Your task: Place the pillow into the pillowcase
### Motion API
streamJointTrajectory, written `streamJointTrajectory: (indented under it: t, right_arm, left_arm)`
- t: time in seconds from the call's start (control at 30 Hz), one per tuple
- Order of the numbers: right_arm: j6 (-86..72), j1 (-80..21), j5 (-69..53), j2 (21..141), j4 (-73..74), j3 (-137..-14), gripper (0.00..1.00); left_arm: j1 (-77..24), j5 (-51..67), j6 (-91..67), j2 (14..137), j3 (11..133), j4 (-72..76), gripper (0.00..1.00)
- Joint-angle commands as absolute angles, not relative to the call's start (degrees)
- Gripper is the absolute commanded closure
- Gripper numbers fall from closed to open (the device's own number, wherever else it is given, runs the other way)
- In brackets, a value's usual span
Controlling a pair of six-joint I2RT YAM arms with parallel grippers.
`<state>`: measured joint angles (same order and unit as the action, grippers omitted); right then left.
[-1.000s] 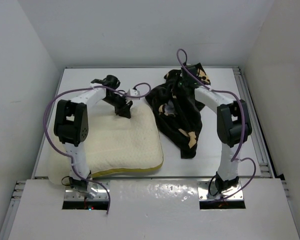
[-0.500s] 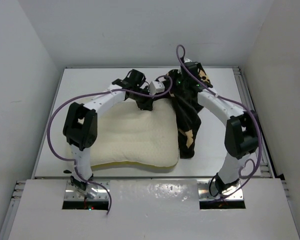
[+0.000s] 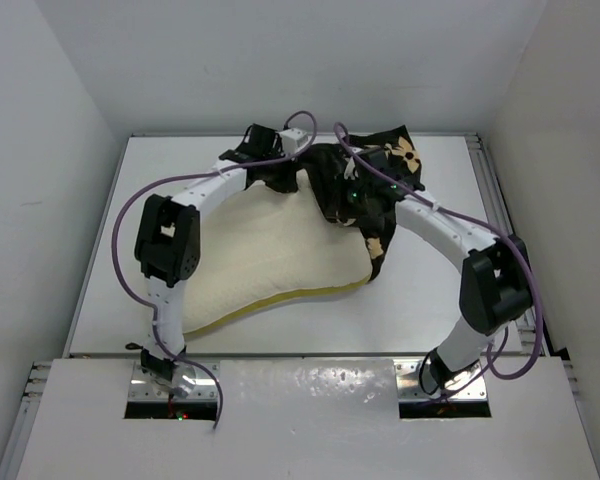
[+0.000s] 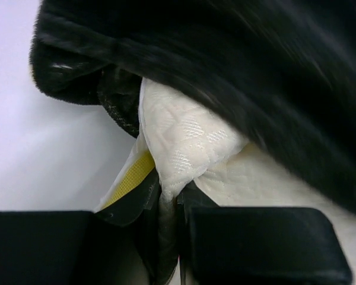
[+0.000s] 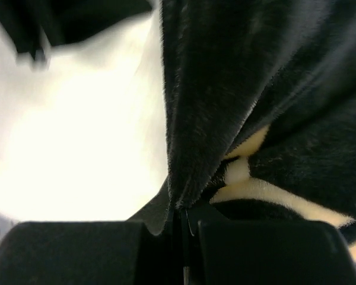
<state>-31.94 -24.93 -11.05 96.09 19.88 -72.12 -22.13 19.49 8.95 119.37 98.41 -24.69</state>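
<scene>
White walls [image 3: 40,150] ring the worktop [image 3: 420,300]. The left end effector [image 4: 169,202] pinches a far corner of the pillow [image 4: 184,136]; the right end effector [image 5: 183,217] is clamped on a fold of the pillowcase [image 5: 225,89]. The pillow lies mid-worktop, that corner under the black fabric. Holding the case mouth lifted and feeding the corner straight in should serve best. Most of the pillow sits outside.

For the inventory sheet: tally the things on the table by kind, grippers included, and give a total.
pillow: 1
pillowcase: 1
grippers: 2 (left gripper, right gripper)
Total: 4
</scene>
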Motion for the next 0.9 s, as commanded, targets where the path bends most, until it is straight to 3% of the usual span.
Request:
streamJointTrajectory:
  t: [0.0,0.07,0.1,0.17,0.23,0.27,0.37,0.47,0.53,0.6,0.63,0.67,0.7,0.73,0.77,0.83,0.87]
  right_arm:
    - [-29.4,-27.1,-15.6,94.0,24.4,-72.2,1.0]
    - [-29.8,-26.7,-14.9,92.2,24.4,-70.1,0.98]
    - [-30.0,-26.6,-13.8,91.7,24.0,-69.4,0.54]
    - [-29.4,-26.5,-12.6,91.6,24.4,-70.0,0.01]
    - [-29.0,-26.3,-8.8,91.8,26.7,-73.4,0.01]
    - [-29.1,-26.1,-7.0,91.7,27.2,-74.2,0.01]
    - [-31.8,-23.2,-2.5,87.8,23.5,-71.6,0.01]
    - [-34.9,-17.7,-4.2,82.4,17.6,-64.7,0.01]
    - [-37.9,-13.5,-7.9,80.0,14.8,-60.2,0.37]
    - [-42.7,-9.8,-9.1,79.1,13.8,-56.5,1.0]
    - [-43.6,-8.5,-11.1,79.2,13.1,-55.3,1.0]
    - [-44.0,-7.7,-12.5,79.4,12.3,-54.2,1.0]
    - [-44.1,-6.6,-13.1,79.7,11.9,-52.7,1.0]
    - [-44.0,-6.4,-13.2,80.9,11.9,-52.2,0.8]
    - [-43.9,-6.2,-13.0,82.0,12.1,-52.0,0.64]
    - [-42.4,-6.2,-12.7,85.5,12.6,-53.1,0.37]
    - [-41.8,-6.7,-12.0,86.9,12.5,-53.5,0.33]
  left_arm:
    - [-19.9,16.1,-1.5,120.0,103.0,-14.8,1.0]
    - [-18.0,16.4,-5.3,120.9,102.5,-14.3,1.0]
    - [-17.7,16.0,-4.8,121.4,102.2,-14.3,1.0]
    - [-17.8,14.9,-2.0,121.7,100.9,-14.9,1.0]
    - [-18.2,14.3,-0.4,121.5,99.0,-14.9,0.93]
    - [-18.1,14.4,-0.4,121.3,98.6,-15.3,0.73]
    - [-18.2,14.6,3.8,120.4,98.3,-16.1,0.42]
    - [-18.1,15.4,6.3,119.2,99.7,-16.7,0.25]
    - [-18.1,15.9,7.5,118.1,101.8,-16.8,0.14]
    - [-18.0,17.7,9.5,117.3,104.2,-16.9,0.12]
    - [-18.0,18.6,10.6,116.4,105.1,-17.8,0.11]
    - [-18.1,21.9,14.2,115.9,106.2,-19.0,0.19]
    - [-18.3,24.2,16.8,115.6,108.2,-20.7,0.34]
    - [-18.5,26.6,19.7,114.6,109.1,-26.7,0.94]
    - [-19.8,29.2,26.4,114.0,109.7,-30.5,1.0]
    - [-21.7,30.8,44.1,111.1,108.1,-44.2,1.0]
    - [-24.3,30.3,50.0,109.6,104.0,-48.9,1.0]
